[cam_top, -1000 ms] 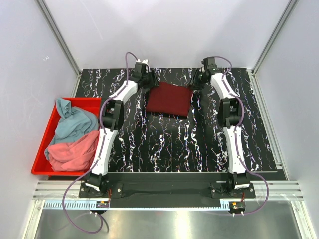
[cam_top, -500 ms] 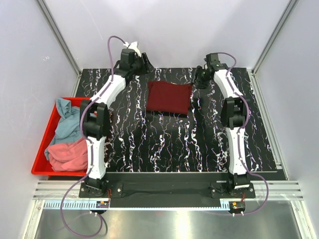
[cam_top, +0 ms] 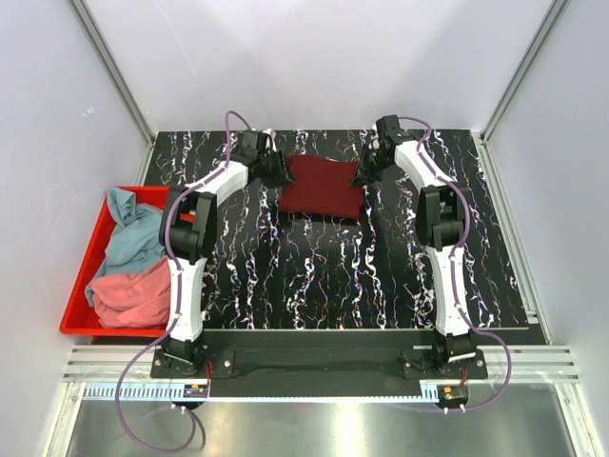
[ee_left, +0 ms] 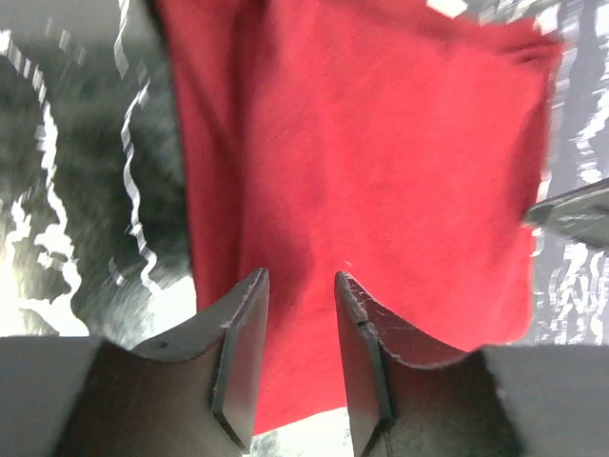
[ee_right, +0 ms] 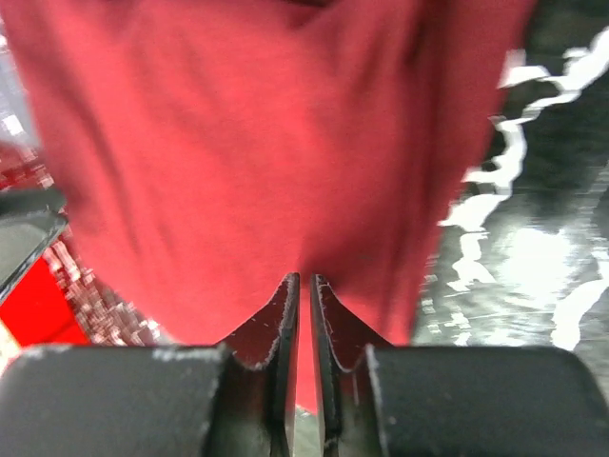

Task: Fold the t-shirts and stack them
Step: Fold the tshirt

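Note:
The dark maroon t-shirt (cam_top: 322, 188) lies folded into a rough square on the far middle of the table. My left gripper (cam_top: 276, 171) is at its far left corner, jaws open, with the maroon cloth (ee_left: 381, 143) under and between the fingers (ee_left: 301, 278). My right gripper (cam_top: 363, 174) is at the far right corner, jaws closed to a thin slit above the shirt (ee_right: 238, 143), holding nothing. The teal-blue t-shirt (cam_top: 138, 233) and the coral pink t-shirt (cam_top: 143, 290) lie crumpled in the bin.
The red plastic bin (cam_top: 81, 286) stands at the table's left edge beside the left arm. The black marbled table (cam_top: 324, 276) spreads in front of the shirt. White walls and metal posts close in the back and sides.
My left gripper rose toward the back wall, then came down onto the shirt's far left corner. My right gripper moved in onto the far right corner. The shirt's far edge has shifted slightly.

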